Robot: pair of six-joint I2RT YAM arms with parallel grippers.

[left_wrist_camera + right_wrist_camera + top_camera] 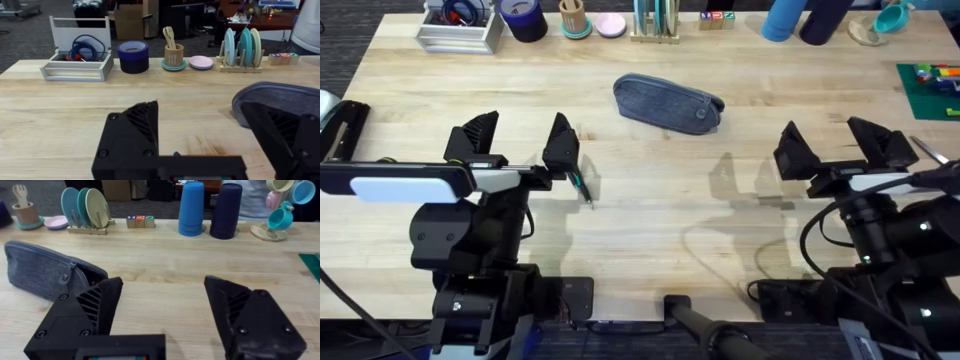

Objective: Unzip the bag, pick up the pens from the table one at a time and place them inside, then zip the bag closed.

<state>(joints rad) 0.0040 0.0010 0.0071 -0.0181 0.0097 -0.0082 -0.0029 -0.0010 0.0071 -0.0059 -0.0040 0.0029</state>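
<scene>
Wooden table (650,190): the bag (667,103) is seen partly unzipped, one pen (581,186) is left out beside the left gripper (518,140), and both it and the right gripper (840,143) are held with jaws apart, empty.

One bag (668,103), one pen (582,187) in sight, two tumblers (191,209), three plates (85,207) racked, four mugs (280,216).

The oblong grey-blue pencil pouch (666,103) is soft woven cloth, matt and finely textured like denim. The large pale tabletop (650,215) is smooth wood with a faint satin sheen and visible plank grain. The black ribbed left gripper (520,142) and black ribbed right gripper (838,146) look like matt hard plastic.
</scene>
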